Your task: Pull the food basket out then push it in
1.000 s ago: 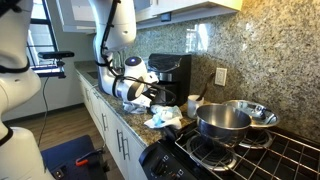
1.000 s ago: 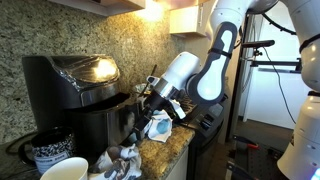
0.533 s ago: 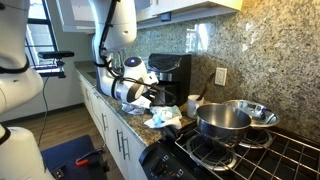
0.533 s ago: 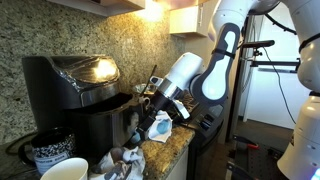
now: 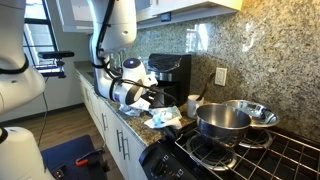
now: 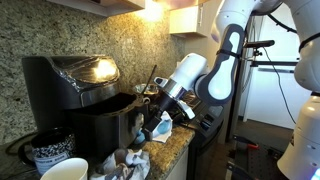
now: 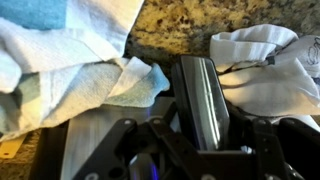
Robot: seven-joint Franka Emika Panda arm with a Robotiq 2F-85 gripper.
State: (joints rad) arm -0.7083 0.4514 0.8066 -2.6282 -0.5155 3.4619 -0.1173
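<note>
The black boxy appliance (image 6: 70,85) stands on the granite counter in both exterior views. Its dark food basket (image 6: 112,112) sticks a little way out of the front; it also shows in an exterior view (image 5: 165,92). My gripper (image 6: 153,98) is shut on the basket's handle, level with the basket front. In the wrist view the glossy dark handle (image 7: 200,85) runs between my fingers (image 7: 198,132). The basket's inside is partly in view.
Crumpled white and blue cloths (image 7: 70,65) lie on the counter under the handle (image 6: 130,160). A white cup (image 5: 193,103) and two steel pots (image 5: 222,120) on the stove stand beside the appliance. A patterned mug (image 6: 45,150) sits well back from the counter's front edge.
My arm has drawn back from the appliance, and the basket has slid slightly further out with the handle still held.
</note>
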